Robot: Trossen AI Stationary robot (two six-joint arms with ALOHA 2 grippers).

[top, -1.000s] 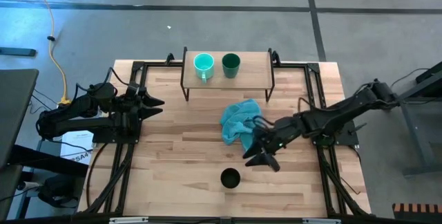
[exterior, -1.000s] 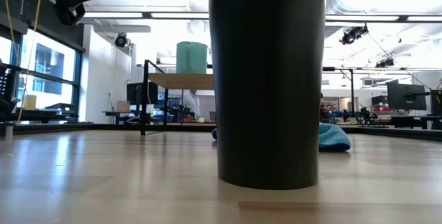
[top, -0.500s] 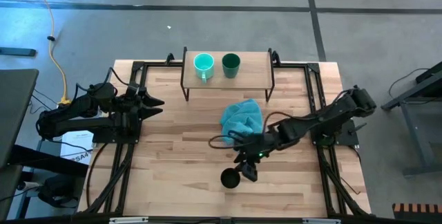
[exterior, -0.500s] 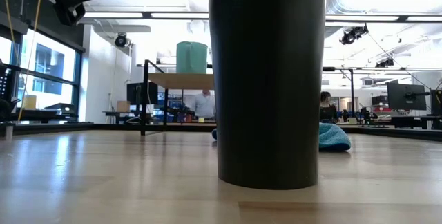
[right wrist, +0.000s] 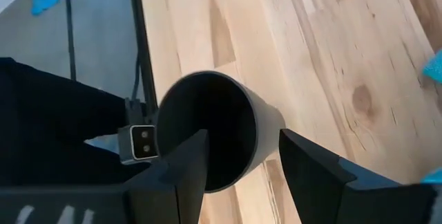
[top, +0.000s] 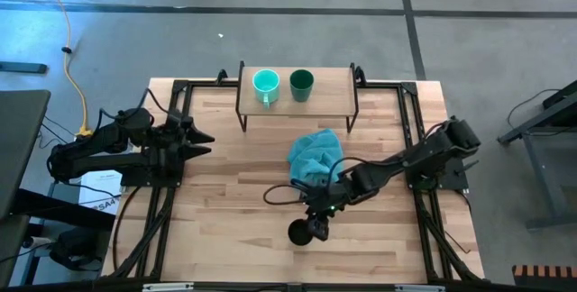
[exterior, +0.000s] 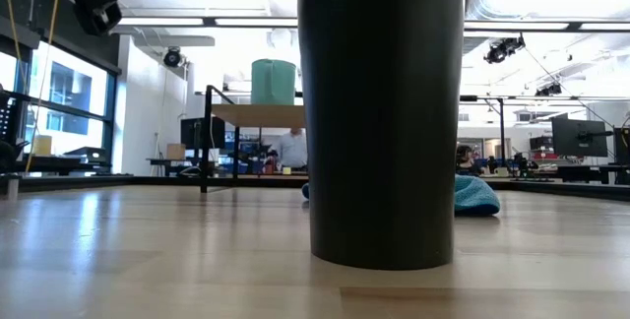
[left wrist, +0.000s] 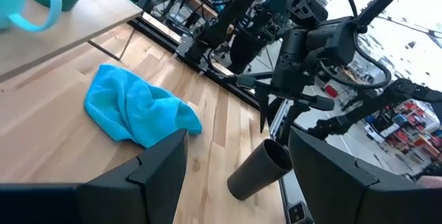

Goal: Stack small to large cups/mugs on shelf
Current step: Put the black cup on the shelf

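The black cup [top: 298, 232] stands upright on the table near its near edge; it also fills the low view [exterior: 382, 112]. The turquoise mug [top: 265, 83] and the dark green cup [top: 301, 83] stand on the shelf [top: 332, 94]. My right gripper [top: 317, 227] is open just above the black cup's rim. In the right wrist view [right wrist: 243, 134], one finger [right wrist: 183, 175] is over the cup's mouth and the other finger [right wrist: 311, 172] is outside its wall [right wrist: 266, 131]. My left gripper [top: 200, 139] is open and empty at the table's left.
A teal cloth [top: 314, 155] lies crumpled on the table between the shelf and the black cup, under my right arm. Black frame rails run along the table's left and right sides. People show in the room beyond the table in the low view.
My right gripper has gone from beside the teal cloth toward the table's near edge and left, down to the black cup, and now stands open over its rim. The cup has kept its place.
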